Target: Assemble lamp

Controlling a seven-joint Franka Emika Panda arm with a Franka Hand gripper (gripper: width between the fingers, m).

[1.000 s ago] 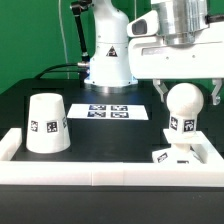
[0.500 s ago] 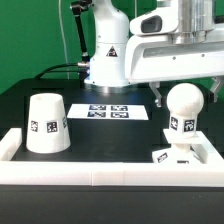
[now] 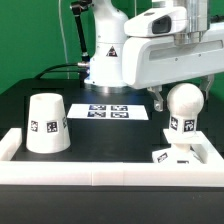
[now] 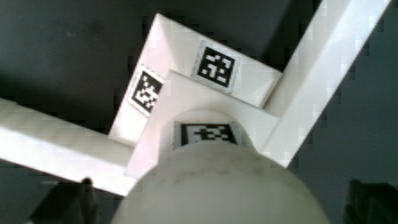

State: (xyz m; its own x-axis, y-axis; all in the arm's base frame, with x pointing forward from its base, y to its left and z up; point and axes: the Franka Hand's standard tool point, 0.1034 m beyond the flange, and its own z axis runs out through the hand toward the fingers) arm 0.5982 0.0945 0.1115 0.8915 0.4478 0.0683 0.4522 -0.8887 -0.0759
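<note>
The round bulb (image 3: 184, 104) stands upright on the flat square base (image 3: 178, 156) at the exterior view's right, inside the rail corner. My gripper (image 3: 186, 98) is open, with one dark finger (image 3: 158, 101) on each side of the bulb's head and a gap to it. In the wrist view the bulb (image 4: 214, 185) fills the space between the fingertips (image 4: 71, 196), clear of both, with my gripper (image 4: 217, 205) centred over it and the tagged base (image 4: 192, 75) below. The tapered shade (image 3: 46, 123) stands mouth down at the exterior view's left.
The marker board (image 3: 110, 111) lies flat in the middle of the black table, before the robot's pedestal (image 3: 108, 55). The white rail (image 3: 100, 171) runs along the front and up both sides; it also shows in the wrist view (image 4: 329, 70).
The hand has turned about its upright axis above the bulb, so its broad side now faces the exterior camera. The bulb, base and shade have not moved.
</note>
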